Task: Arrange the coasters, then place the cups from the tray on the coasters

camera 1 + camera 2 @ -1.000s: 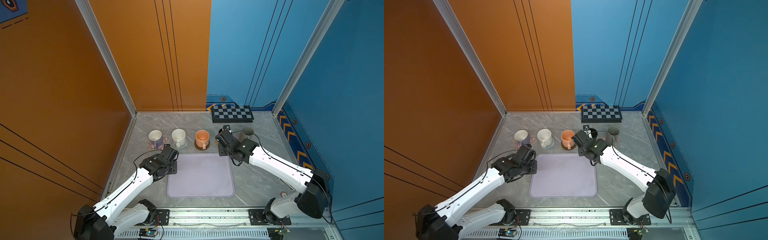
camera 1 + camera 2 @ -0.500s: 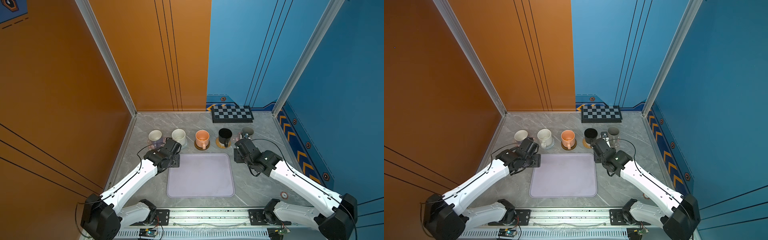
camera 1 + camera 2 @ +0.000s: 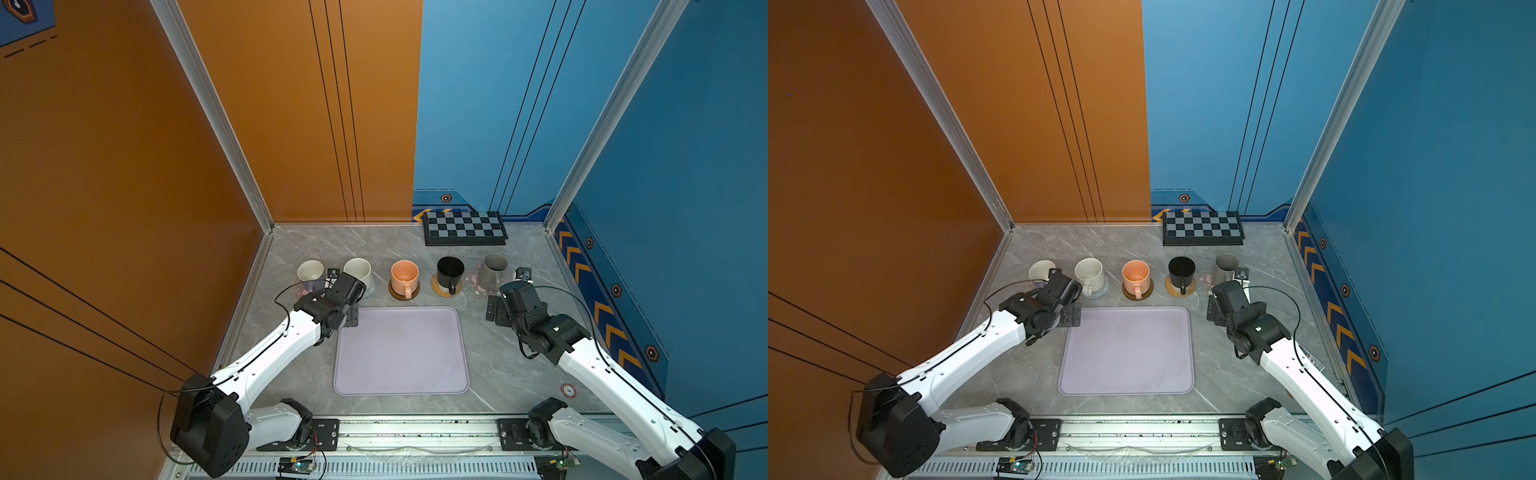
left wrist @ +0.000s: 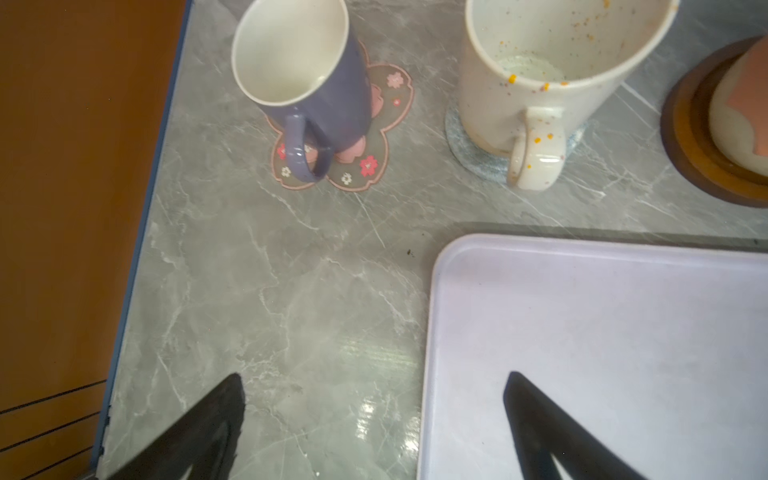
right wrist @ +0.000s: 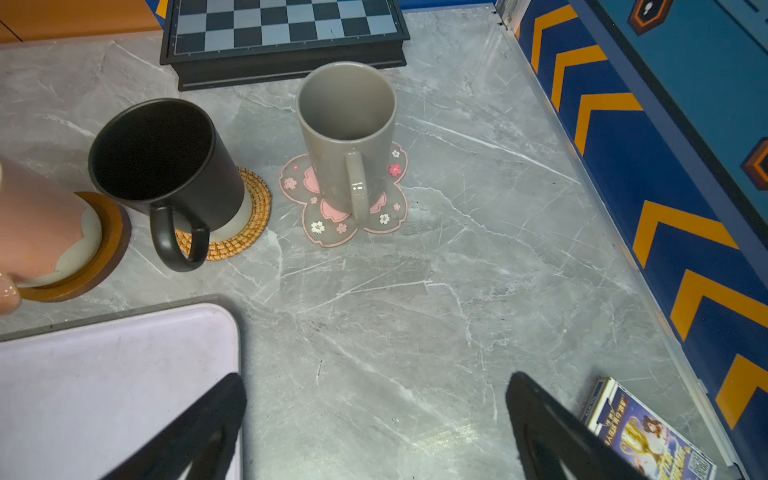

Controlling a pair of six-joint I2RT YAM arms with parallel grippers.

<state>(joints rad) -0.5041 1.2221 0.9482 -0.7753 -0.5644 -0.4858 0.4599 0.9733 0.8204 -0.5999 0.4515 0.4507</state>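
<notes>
Lavender tray (image 3: 399, 353) lies mid-table. Behind it 5 mugs stand in a row, each on a coaster (image 4: 376, 166): lavender mug (image 4: 316, 91), speckled mug (image 4: 540, 104), orange mug (image 3: 404, 276), black mug (image 5: 174, 174), grey mug (image 5: 349, 141). Near the tray's far corners the left gripper (image 4: 374, 378) and right gripper (image 5: 376, 378) hang wide open, holding nothing.

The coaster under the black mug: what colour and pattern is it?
The coaster is tan-orange, woven in coiled rings; clearest in the right wrist view.

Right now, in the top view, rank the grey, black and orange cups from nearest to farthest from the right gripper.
1. Grey cup, just beyond the right gripper, at the row's end.
2. Black cup, next along the row.
3. Orange cup, middle of the row.
</notes>
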